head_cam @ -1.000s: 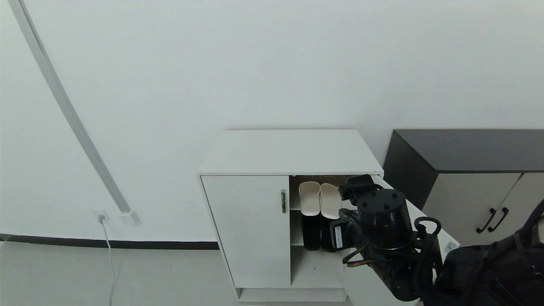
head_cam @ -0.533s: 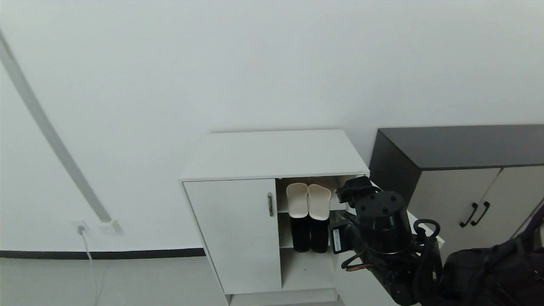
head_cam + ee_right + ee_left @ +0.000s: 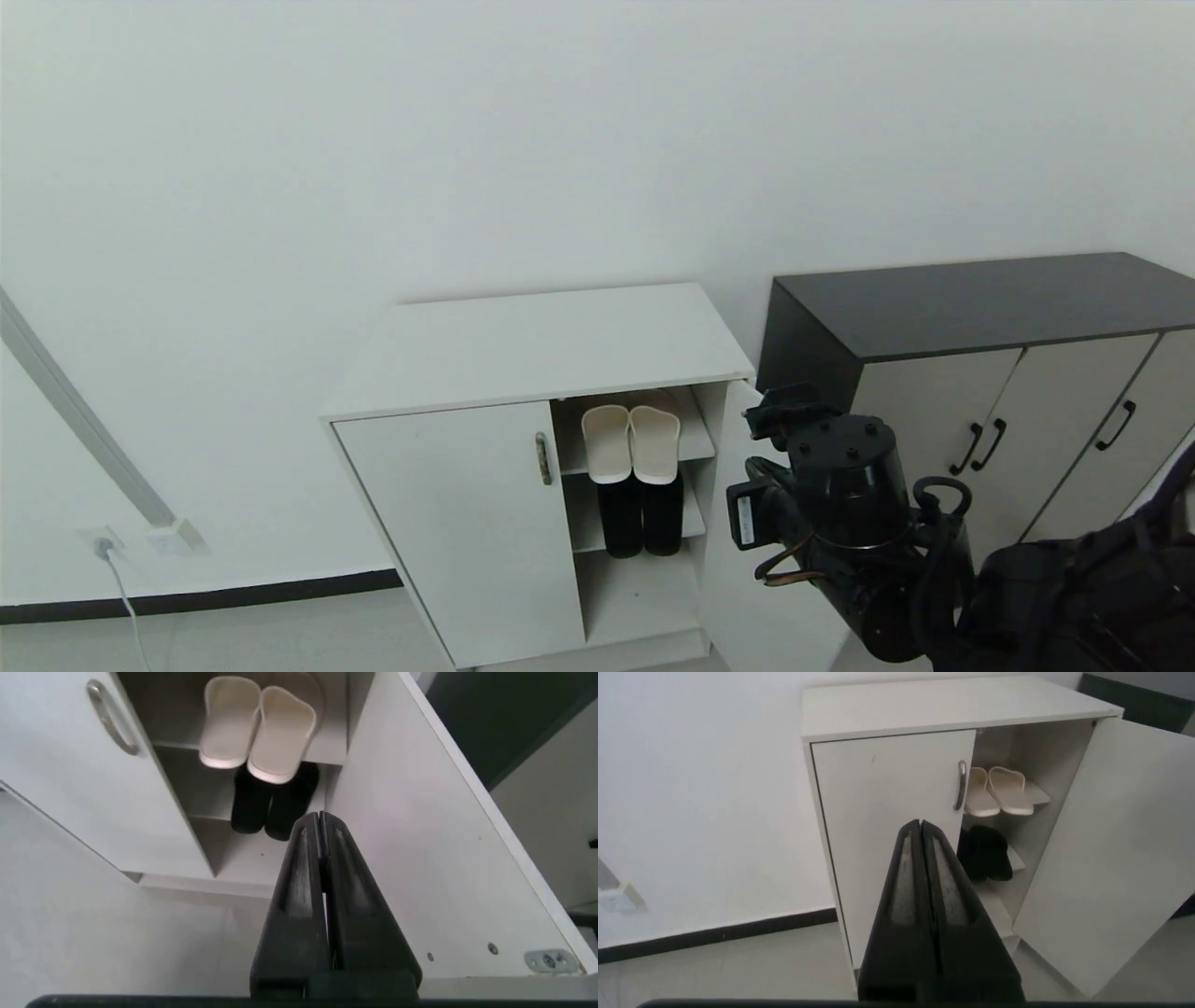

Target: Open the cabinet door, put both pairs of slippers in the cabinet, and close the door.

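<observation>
Slippers are sitting inside: the cream foam pair (image 3: pixel 630 443) on the upper shelf (image 3: pixel 696 446) of the white wooden cabinet (image 3: pixel 541 336), the black pair (image 3: pixel 640 515) just below. Only closing the open white right-hand door (image 3: pixel 439 840) is remaining, I judge. Right gripper (image 3: pixel 321 821) is hovering beside that door, fingers pressed together, empty; left gripper (image 3: pixel 920 829) likewise, facing the cabinet front.

A black-topped sideboard (image 3: pixel 980 299) stands against the white wall (image 3: pixel 560 140), its grey doors (image 3: pixel 1074 420) carrying 3 black handles (image 3: pixel 1116 425). At the left, a grey cable duct (image 3: pixel 75 420) slants down toward a wall socket (image 3: pixel 98 539) with 1 cable (image 3: pixel 126 597) plugged in. A black skirting strip (image 3: pixel 233 595) edges the grey floor (image 3: pixel 280 639).
</observation>
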